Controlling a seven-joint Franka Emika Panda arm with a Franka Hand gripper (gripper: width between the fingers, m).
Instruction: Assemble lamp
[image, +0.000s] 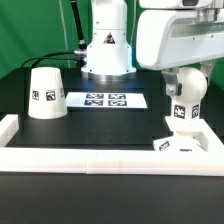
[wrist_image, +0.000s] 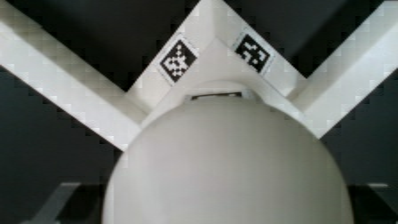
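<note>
My arm hangs over the exterior view's right side of the dark surface (image: 20, 110), and my tool (image: 184, 92) is down at the bulb (image: 186, 98), which stands upright with its round ball on top and its tagged neck below. The neck sits on the low square base (image: 180, 143), which rests in the corner where the white border rail (image: 100, 158) turns, close against it. From the outside camera my tool's body covers the top of the bulb, but my fingers show on either side of its ball, part open. The wrist camera gives me the bulb (wrist_image: 222, 155) filling most of the frame, a big pale rounded shape right under me, and past it the two arms of the rail (wrist_image: 54, 70) meeting in a point, with two small black-and-white tags on the white piece at that corner. My own fingers do not show clearly in that picture, so whether I am clenched on the bulb or released I cannot tell. Off to the exterior view's left the cone-shaped shade (image: 45, 93) stands on its own, wide end down, a tag on its side, well apart from the bulb and base. Between them, flat on the surface, lies the marker board (image: 106, 100) with its row of tags.
</note>
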